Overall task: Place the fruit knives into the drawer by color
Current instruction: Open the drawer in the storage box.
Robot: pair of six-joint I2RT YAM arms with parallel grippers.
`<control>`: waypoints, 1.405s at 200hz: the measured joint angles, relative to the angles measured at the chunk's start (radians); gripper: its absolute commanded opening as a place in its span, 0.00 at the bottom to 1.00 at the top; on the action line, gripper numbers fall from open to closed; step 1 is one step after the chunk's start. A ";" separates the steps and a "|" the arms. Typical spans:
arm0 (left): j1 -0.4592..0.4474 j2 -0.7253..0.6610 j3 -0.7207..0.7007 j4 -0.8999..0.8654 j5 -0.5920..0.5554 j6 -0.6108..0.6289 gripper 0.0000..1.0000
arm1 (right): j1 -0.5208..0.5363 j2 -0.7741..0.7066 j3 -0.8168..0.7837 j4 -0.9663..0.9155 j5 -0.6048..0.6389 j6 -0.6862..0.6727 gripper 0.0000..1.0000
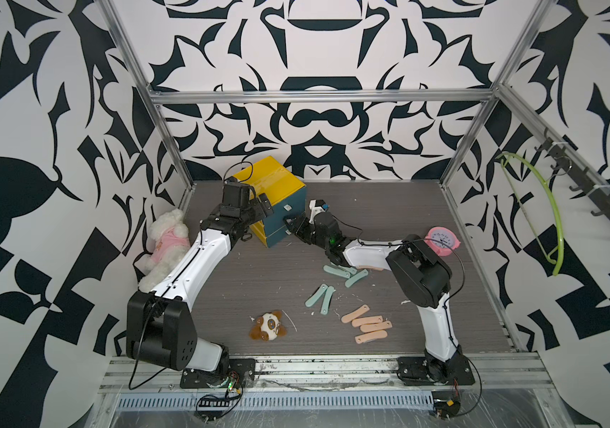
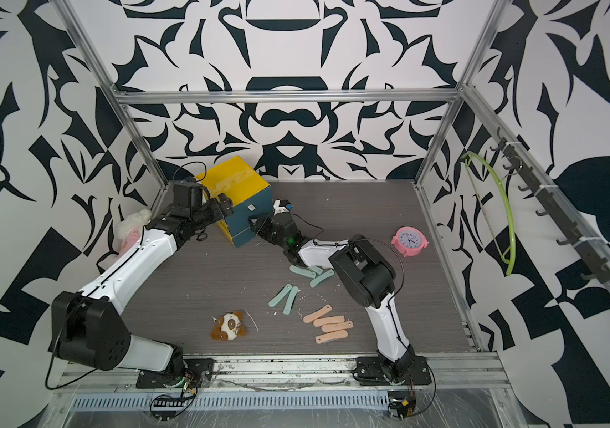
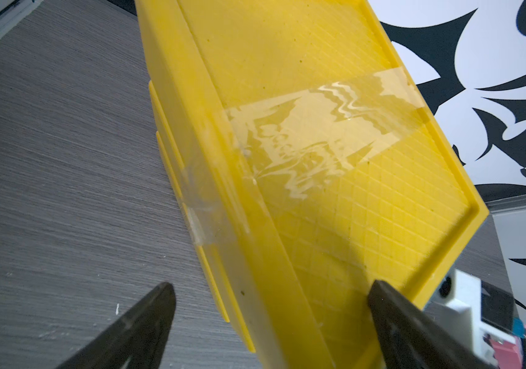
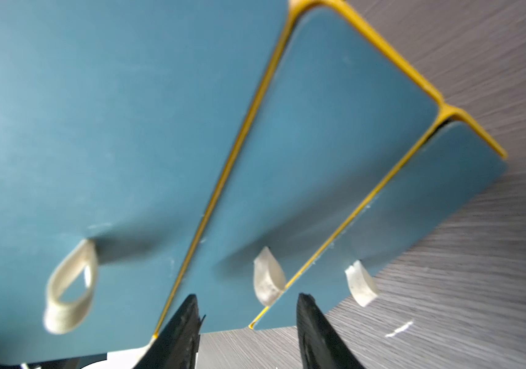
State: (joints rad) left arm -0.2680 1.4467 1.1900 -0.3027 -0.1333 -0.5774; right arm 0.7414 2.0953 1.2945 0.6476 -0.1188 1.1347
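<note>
- The right gripper (image 4: 248,319) is holding its black, tapered jaws apart and clamping nothing. The middle pull loop (image 4: 268,278), a pale flattened strap, is sitting just ahead of the gap.
- The left gripper (image 3: 271,287) is spreading its dark pointed jaws wide across the top edge of the drawer cabinet (image 3: 287,48); I cannot tell whether they are touching it.
- The cabinet is showing a glossy yellow plastic shell, a cross-hatched top crossed by wrinkled clear tape (image 3: 312,134), and smooth teal drawer fronts (image 4: 335,143) with rounded corners, lying nearly flush.
- The pale teal fruit knives (image 1: 327,300), slim curved matte bars with rounded ends, are lying loose on the grey wood-grain tabletop (image 1: 259,274) beside the right forearm, outside the drawers.
- The peach fruit knives (image 1: 367,320) are lying roughly parallel in a cluster nearer the front rail.
- A fuzzy brown-and-white plush toy (image 1: 268,326) is lying left of them, and a round pink alarm clock (image 1: 443,241) is standing behind the right elbow.
</note>
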 measured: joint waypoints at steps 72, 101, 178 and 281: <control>0.002 0.000 0.000 0.000 0.005 0.000 0.99 | -0.005 0.030 0.029 0.008 0.027 0.053 0.38; 0.004 0.000 0.000 -0.001 0.010 0.000 0.99 | -0.007 0.072 0.060 0.008 0.031 0.080 0.21; 0.006 0.000 0.000 -0.001 0.019 -0.002 0.99 | -0.004 0.053 -0.006 0.094 0.047 0.101 0.00; 0.008 0.002 0.000 -0.005 0.042 -0.005 0.99 | 0.033 -0.215 -0.386 0.162 0.030 0.105 0.00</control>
State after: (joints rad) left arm -0.2604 1.4483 1.1900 -0.3073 -0.0910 -0.5827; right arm 0.7742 1.8805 0.9089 0.8097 -0.0887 1.2392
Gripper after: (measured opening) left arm 0.992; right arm 0.048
